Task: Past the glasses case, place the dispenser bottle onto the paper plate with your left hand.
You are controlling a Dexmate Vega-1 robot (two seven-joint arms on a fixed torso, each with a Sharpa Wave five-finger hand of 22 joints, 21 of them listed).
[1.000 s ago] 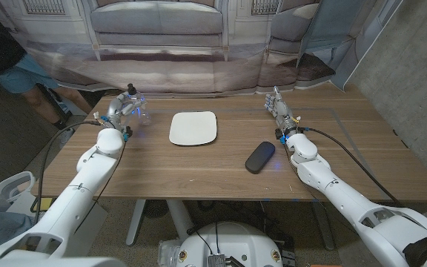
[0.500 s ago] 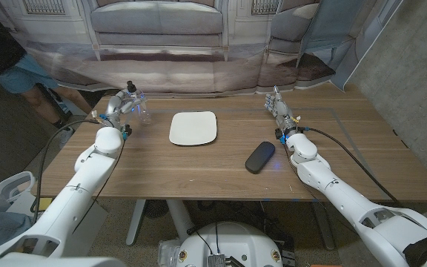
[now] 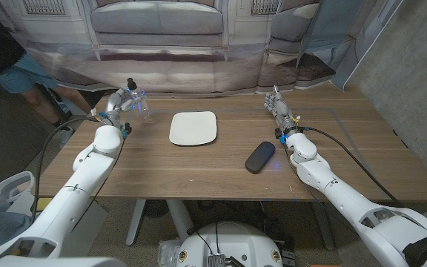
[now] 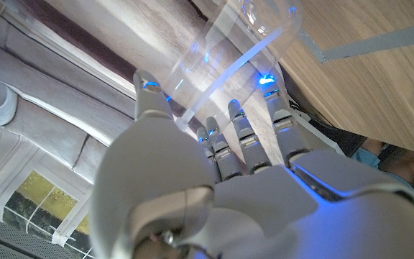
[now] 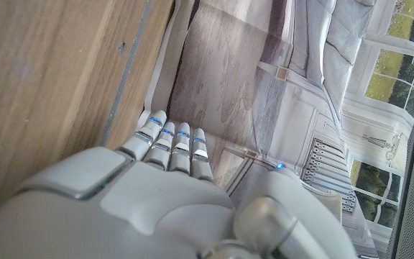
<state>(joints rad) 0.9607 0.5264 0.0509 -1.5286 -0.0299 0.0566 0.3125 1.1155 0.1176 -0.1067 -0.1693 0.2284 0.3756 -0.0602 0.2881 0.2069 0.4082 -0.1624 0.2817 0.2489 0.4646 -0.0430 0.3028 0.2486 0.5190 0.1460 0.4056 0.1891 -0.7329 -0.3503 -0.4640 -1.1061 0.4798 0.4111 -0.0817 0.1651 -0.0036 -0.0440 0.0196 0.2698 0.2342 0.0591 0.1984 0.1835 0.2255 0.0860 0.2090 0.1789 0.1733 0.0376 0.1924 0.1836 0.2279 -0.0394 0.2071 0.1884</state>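
Left hand (image 3: 119,104) at the far left of the desk (image 3: 199,167), fingers (image 4: 244,133) wrapped around the clear dispenser bottle (image 3: 141,104), held raised above the wood with its dark pump on top. White paper plate (image 3: 193,127) to the right of the bottle, apart from it, bare. Dark glasses case (image 3: 259,156) nearer and farther right, lying on the desk. Right hand (image 3: 281,110) near the far right of the desk, fingers (image 5: 172,141) straight and side by side, holding nothing.
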